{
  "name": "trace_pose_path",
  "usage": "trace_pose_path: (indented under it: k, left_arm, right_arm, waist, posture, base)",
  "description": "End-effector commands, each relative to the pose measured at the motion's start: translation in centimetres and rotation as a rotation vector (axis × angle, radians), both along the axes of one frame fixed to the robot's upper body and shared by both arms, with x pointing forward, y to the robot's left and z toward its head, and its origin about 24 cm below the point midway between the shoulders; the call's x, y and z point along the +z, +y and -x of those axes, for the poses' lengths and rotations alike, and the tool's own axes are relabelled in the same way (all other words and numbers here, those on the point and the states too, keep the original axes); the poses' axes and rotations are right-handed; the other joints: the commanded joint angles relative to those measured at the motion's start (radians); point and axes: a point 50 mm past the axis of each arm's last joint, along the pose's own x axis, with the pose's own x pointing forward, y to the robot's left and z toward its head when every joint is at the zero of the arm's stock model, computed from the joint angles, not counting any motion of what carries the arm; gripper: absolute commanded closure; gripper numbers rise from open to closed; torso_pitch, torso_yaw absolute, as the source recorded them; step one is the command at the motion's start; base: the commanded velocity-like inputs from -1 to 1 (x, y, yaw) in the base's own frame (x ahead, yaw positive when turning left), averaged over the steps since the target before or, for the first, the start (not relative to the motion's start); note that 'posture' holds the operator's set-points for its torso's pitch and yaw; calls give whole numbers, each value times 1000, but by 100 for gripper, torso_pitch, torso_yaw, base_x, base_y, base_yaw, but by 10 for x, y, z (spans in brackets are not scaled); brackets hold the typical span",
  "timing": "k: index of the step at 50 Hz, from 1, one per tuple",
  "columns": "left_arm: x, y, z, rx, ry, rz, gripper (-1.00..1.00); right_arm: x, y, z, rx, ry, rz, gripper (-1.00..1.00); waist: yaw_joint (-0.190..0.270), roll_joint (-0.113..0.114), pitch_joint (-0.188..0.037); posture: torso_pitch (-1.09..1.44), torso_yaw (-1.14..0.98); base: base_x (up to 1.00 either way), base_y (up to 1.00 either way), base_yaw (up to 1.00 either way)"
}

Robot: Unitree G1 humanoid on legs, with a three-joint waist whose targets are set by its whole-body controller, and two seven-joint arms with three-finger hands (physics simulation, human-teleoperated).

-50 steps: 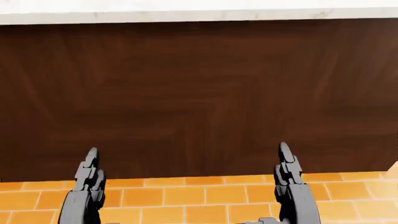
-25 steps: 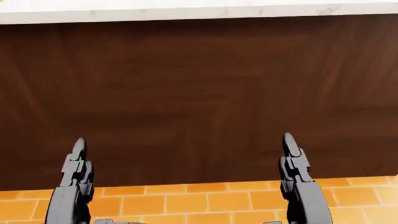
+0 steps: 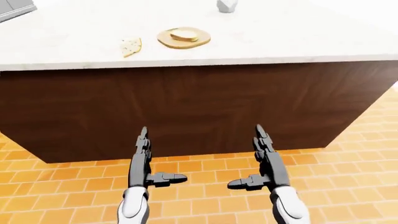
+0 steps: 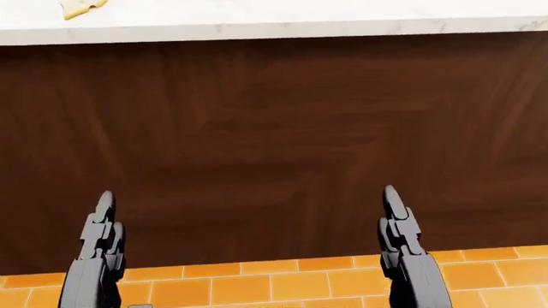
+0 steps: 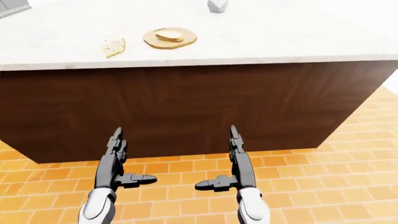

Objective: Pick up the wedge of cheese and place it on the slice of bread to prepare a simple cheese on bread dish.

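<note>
Both of your hands hang low before the island, empty and well short of the worktop. Your left hand (image 3: 144,161) points its fingers straight up at the dark wood panel (image 3: 205,107), thumb stuck out sideways toward the middle; your right hand (image 3: 264,161) mirrors it, fingers extended and thumb splayed inward. Neither is pinching anything, and both show against the orange tiled floor (image 3: 348,177).

Up on the white marble counter (image 3: 280,37), the wedge of cheese (image 3: 131,46) lies flat near the edge closest to you, left of centre in the left-eye view. It is pale yellow, roughly triangular, with small darker holes speckling its top. Just beside it on the right, not touching, a round wooden board (image 3: 183,38) carries the slice of bread (image 3: 185,34), which is light tan with a browner crust. A grey object (image 3: 226,5) is cut off at the top edge. In the head view only a corner of the cheese shows at top left.
</note>
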Motion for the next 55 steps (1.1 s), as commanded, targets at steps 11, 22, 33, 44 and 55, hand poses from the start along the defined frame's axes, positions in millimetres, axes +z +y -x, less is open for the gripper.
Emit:
trace_pose_path:
  k: [11,22,33,44,55]
  left_arm:
    - [17,-2,-3,-6,-90,-7,-100]
    - [17,-4,-2,-13,-90,-11,-100]
    - [16,-4,-2,-10,-91,-12,-100]
    - [24,-3,-15,2,-101,-28,-100]
    - [94,6,-67,19,-144,-17,-100]
  right_arm:
    - [13,1,-2,6,-66,9,-100]
    - [14,1,-2,12,-68,7,-100]
    - [12,2,-1,14,-65,9,-100]
    - [26,-6,-15,-45,-85,-3,-100]
    - [89,-10,-70,6,-109,63,-100]
  waist:
    - [-13,-34,-31]
    - [7,91,-22]
    - [6,4,-7]
    - [24,38,-36]
    - [21,45,-17]
  posture:
    - [0,0]
    - [0,0]
    - [0,0]
    - [0,0]
    - [0,0]
  base:
    - [0,45,0]
    - [0,69,0]
    - [0,60,0]
    - [0,22,0]
    - [0,0,0]
